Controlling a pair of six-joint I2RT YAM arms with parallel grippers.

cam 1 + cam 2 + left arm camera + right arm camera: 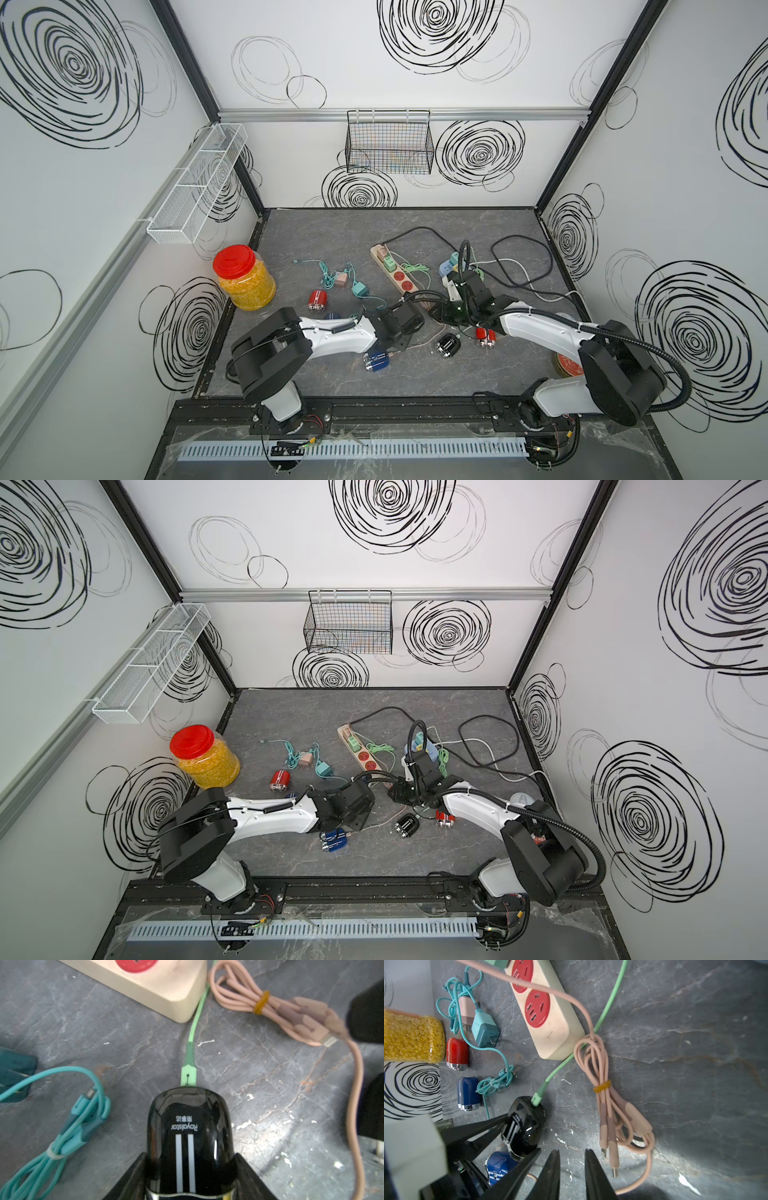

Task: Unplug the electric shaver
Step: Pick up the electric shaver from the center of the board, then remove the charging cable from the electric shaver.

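Note:
The electric shaver is glossy black with two white stripes. My left gripper is shut on its sides, low over the table. A green cable ends in a green plug that sits in the shaver's free end. The cable runs back past the beige power strip. My right gripper hangs just above the table beside the shaver, open by a narrow gap with nothing between its fingers. In a top view the shaver lies between the two wrists.
A bundled pink cable lies right beside my right gripper. Teal cables and chargers, red and blue shavers, another black shaver and a red-lidded jar lie around. A second strip and black cords sit at the right.

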